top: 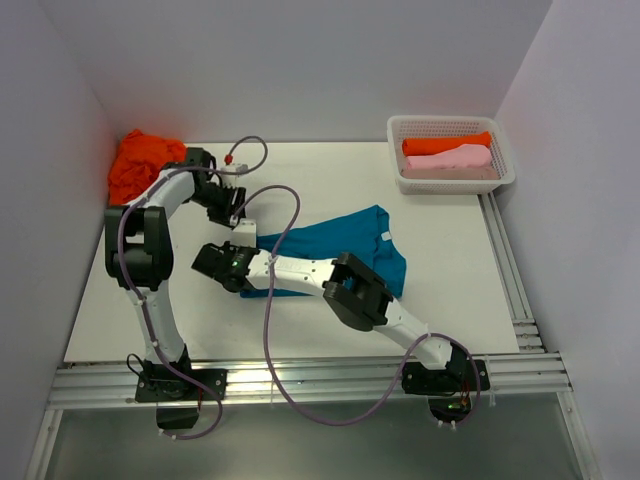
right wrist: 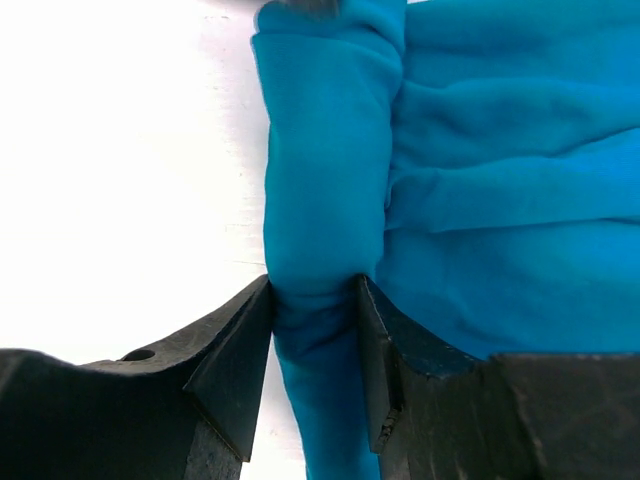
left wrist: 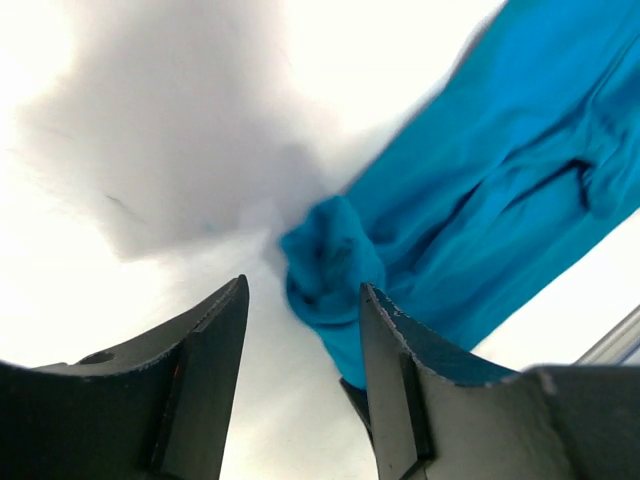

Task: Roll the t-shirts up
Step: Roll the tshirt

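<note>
A teal-blue t-shirt (top: 345,245) lies mid-table, its left edge rolled into a thick fold (right wrist: 325,190). My right gripper (right wrist: 312,280) is part open over that rolled fold, one finger on each side; in the top view it (top: 215,263) is at the shirt's left end. My left gripper (left wrist: 302,285) is open, just short of the bunched far end of the roll (left wrist: 335,265), and holds nothing; in the top view it (top: 237,214) is by the shirt's far left corner. An orange-red t-shirt (top: 143,160) lies crumpled at the back left.
A white mesh basket (top: 505,160) at the back right holds a rolled orange shirt (top: 445,144) and a rolled pink shirt (top: 450,159). White walls close off the left, back and right. A metal rail (top: 300,375) runs along the near edge.
</note>
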